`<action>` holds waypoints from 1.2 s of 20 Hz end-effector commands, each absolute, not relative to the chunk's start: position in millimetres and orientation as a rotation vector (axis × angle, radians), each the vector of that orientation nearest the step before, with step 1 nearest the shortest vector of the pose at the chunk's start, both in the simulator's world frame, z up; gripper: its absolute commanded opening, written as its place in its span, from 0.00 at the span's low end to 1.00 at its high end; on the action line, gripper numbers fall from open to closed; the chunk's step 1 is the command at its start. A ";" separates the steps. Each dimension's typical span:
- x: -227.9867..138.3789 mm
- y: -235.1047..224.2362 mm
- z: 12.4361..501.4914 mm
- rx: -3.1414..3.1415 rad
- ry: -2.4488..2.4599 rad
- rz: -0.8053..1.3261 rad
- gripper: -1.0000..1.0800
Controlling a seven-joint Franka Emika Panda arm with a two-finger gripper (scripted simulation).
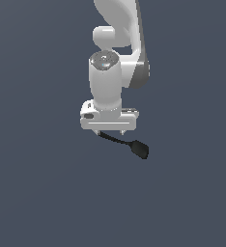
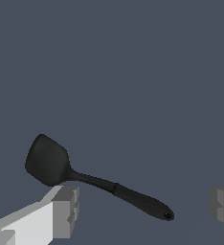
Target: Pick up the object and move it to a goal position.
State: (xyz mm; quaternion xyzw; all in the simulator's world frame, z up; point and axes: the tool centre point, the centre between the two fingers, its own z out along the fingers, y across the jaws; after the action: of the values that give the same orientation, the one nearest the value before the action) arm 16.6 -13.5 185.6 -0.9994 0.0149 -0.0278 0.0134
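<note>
The object (image 1: 132,144) is a small black spatula with a thin handle and an oblong flat head. In the exterior view it lies just below my gripper (image 1: 111,132), its head pointing to that view's right. The wrist view shows the object (image 2: 92,181) lying flat on the dark grey surface. Its handle runs into the gap between my two grey fingers (image 2: 63,210), and its head lies beyond one of them. My gripper (image 2: 142,210) is open wide, and neither finger touches the handle.
A plain dark grey surface (image 1: 37,193) fills both views. The white arm (image 1: 116,43) rises above the gripper in the exterior view. No other objects show.
</note>
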 end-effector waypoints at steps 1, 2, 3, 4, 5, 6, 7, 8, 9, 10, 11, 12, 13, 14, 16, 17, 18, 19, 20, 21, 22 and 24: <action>16.3 -12.5 184.8 -3.114 0.034 -0.086 0.96; 16.1 -12.3 184.2 -3.115 0.024 -0.085 0.96; 15.9 -12.2 183.3 -3.115 0.013 -0.085 0.96; 15.6 -12.0 182.3 -3.116 -0.001 -0.084 0.96; 15.3 -11.8 181.2 -3.117 -0.018 -0.083 0.96; 14.9 -11.5 179.8 -3.118 -0.037 -0.082 0.96; 14.5 -11.1 178.3 -3.119 -0.059 -0.081 0.96; 14.0 -10.6 176.6 -3.120 -0.083 -0.080 0.96; 13.5 -10.0 174.8 -3.121 -0.110 -0.078 0.96; 12.9 -9.4 172.7 -3.122 -0.140 -0.077 0.96; 12.2 -8.8 170.6 -3.122 -0.172 -0.075 0.96; 11.5 -8.1 168.2 -3.121 -0.206 -0.073 0.96; 10.7 -7.4 165.7 -3.121 -0.243 -0.071 0.96; 9.9 -6.6 163.1 -3.119 -0.282 -0.068 0.96; 8.0 -4.7 157.3 -3.114 -0.369 -0.063 0.96; 6.9 -3.7 154.2 -3.110 -0.417 -0.061 0.96; 5.8 -2.6 150.9 -3.105 -0.466 -0.058 0.96; 4.6 -1.4 147.6 -3.099 -0.516 -0.055 0.96; 3.5 -0.3 144.4 -3.092 -0.565 -0.052 0.96; 2.3 0.9 141.2 -3.084 -0.615 -0.049 0.96; 1.1 2.1 138.0 -3.075 -0.665 -0.046 0.96; -1.4 4.6 131.6 -3.054 -0.763 -0.040 0.96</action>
State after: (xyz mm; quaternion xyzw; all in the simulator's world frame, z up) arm 0.5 2.7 136.5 -0.9758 -0.2182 -0.0141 -0.0026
